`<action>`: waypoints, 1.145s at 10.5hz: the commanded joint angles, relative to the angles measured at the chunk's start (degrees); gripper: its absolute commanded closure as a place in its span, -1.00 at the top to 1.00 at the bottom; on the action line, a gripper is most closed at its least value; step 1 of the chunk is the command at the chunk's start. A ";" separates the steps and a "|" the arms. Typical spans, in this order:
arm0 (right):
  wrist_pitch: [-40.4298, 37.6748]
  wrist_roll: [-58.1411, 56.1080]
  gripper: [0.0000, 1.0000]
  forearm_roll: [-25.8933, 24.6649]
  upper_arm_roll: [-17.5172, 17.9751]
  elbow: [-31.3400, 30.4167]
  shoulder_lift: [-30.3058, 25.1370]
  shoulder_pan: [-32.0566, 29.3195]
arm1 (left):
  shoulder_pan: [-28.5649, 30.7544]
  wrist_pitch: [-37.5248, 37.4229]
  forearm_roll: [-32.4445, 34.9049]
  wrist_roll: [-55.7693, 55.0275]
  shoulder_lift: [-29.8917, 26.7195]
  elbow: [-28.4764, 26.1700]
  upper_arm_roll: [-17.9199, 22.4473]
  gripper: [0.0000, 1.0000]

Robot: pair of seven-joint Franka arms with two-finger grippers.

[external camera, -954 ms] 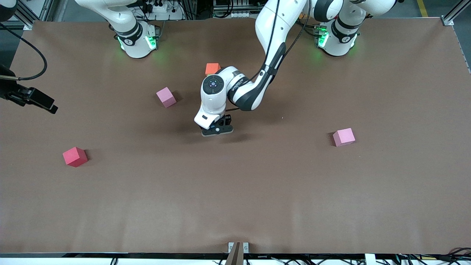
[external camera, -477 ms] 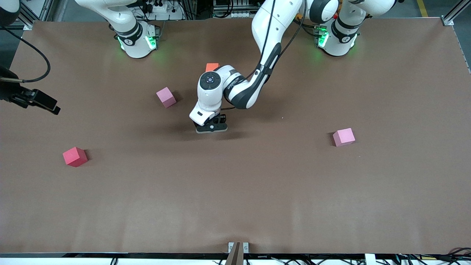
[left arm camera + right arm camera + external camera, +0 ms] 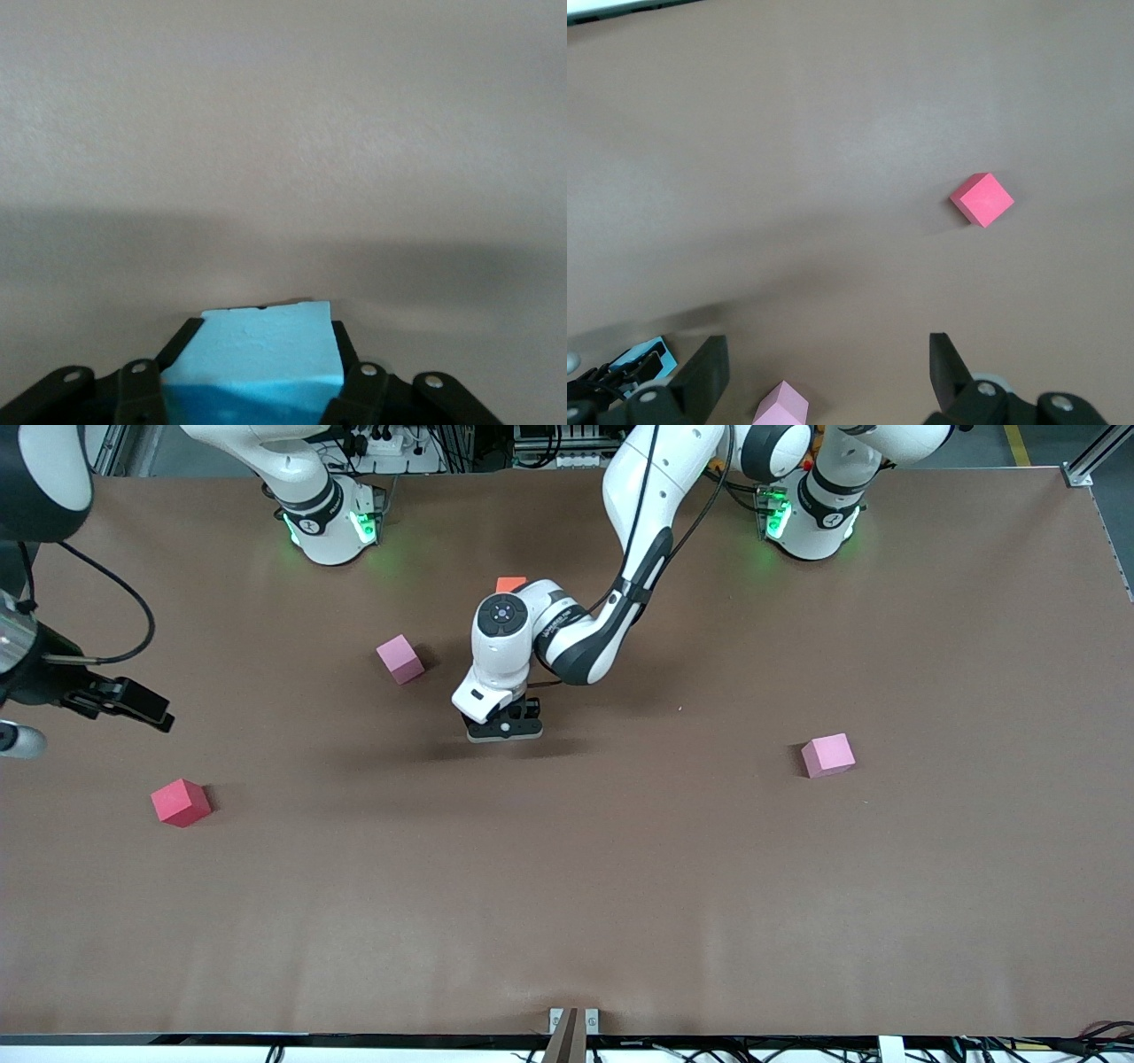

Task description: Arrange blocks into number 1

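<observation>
My left gripper is low over the middle of the table, shut on the light blue block, which fills the gap between its black fingers. The same block shows small in the right wrist view. The orange block lies on the table farther from the front camera, partly hidden by the left arm's wrist. My right gripper is open and empty, up in the air over the right arm's end of the table. The green, purple and yellow blocks are out of view.
A red cube lies below my right gripper's area. One pink cube sits beside the left arm's wrist, another pink cube toward the left arm's end. The brown table is bare nearer the front camera.
My left gripper has carried the light blue block a little toward the right arm's end of the table. My right gripper has moved in over the table toward the middle.
</observation>
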 commanded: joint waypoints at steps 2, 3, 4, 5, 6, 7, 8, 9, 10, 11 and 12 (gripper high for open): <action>3.12 -8.60 1.00 0.88 1.50 -8.78 -6.31 -4.50 | -1.19 -2.84 0.67 0.28 0.43 1.18 0.75 -1.00; 2.51 -8.78 1.00 0.88 1.50 -8.78 -6.76 -5.64 | -1.19 -2.94 1.37 0.28 0.34 1.18 0.66 -1.00; 1.63 -11.30 1.00 0.88 1.50 -8.79 -7.20 -7.40 | -1.19 -2.94 1.64 0.28 0.26 1.18 0.66 -0.81; 0.23 -13.59 1.00 0.97 1.50 -8.79 -7.38 -8.37 | -1.28 -2.94 1.99 0.11 0.34 1.10 0.75 0.98; -0.48 -13.53 1.00 0.88 1.50 -8.87 -7.81 -8.55 | -1.28 -2.94 3.65 0.11 0.26 1.09 0.75 1.00; -1.01 -13.18 1.00 0.88 1.42 -8.87 -8.25 -8.56 | -1.28 -2.94 4.01 0.11 0.26 1.01 0.75 1.00; -1.45 -12.83 1.00 0.79 1.33 -8.87 -8.60 -8.47 | -1.28 -2.94 4.19 0.11 -0.09 0.83 0.75 1.00; -1.45 -12.39 1.00 0.62 1.24 -8.96 -9.30 -8.55 | -1.28 -2.94 4.19 0.02 -0.36 0.74 0.83 1.00; -1.63 -12.03 1.00 0.62 1.06 -9.40 -9.92 -8.38 | -1.19 -3.11 4.19 -0.16 -1.40 0.74 1.01 1.00; -1.71 -12.03 1.00 0.53 0.89 -9.40 -10.10 -8.29 | -1.10 -4.59 4.11 -0.77 -2.63 0.74 1.88 1.00; -1.72 -12.03 1.00 0.53 0.10 -9.31 -10.10 -7.86 | -1.19 -6.43 4.02 -2.43 -3.95 0.74 3.98 1.00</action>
